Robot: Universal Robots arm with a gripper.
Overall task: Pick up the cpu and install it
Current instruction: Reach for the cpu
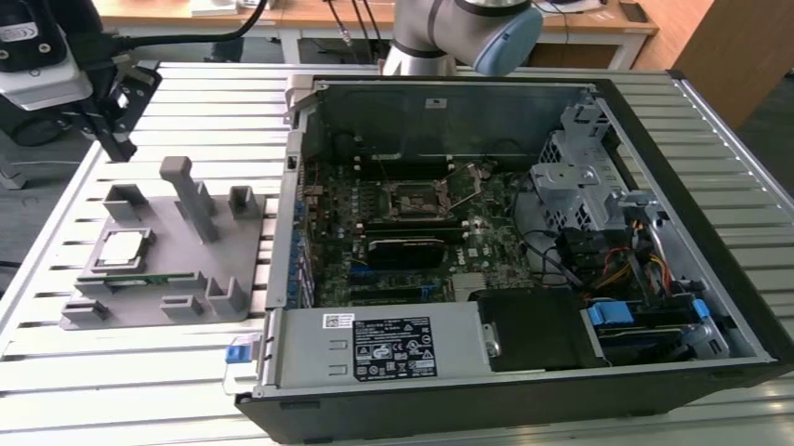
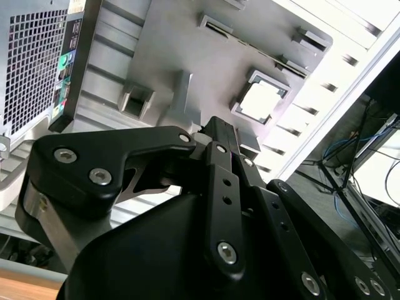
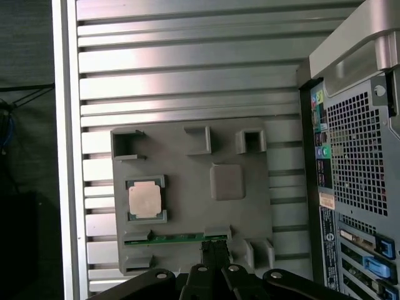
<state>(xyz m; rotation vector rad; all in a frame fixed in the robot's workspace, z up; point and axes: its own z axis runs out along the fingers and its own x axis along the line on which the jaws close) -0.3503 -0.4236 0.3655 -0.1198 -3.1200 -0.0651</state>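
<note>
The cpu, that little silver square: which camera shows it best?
The first wrist view: it looks straight down on the cpu, unobstructed, seated in its pocket on the grey holder. The exterior view shows the cpu at a slant, towards the exterior view's left. The second wrist view shows the cpu tilted and bright with glare.

A robotics lab: opened computer case (image 1: 496, 413) on a slatted aluminium workbench (image 1: 125, 372) with a robot arm (image 1: 453, 32)

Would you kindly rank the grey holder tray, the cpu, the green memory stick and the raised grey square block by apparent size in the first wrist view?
1. grey holder tray
2. cpu and raised grey square block: look alike, not ranked
3. green memory stick: long but a thin sliver
</note>
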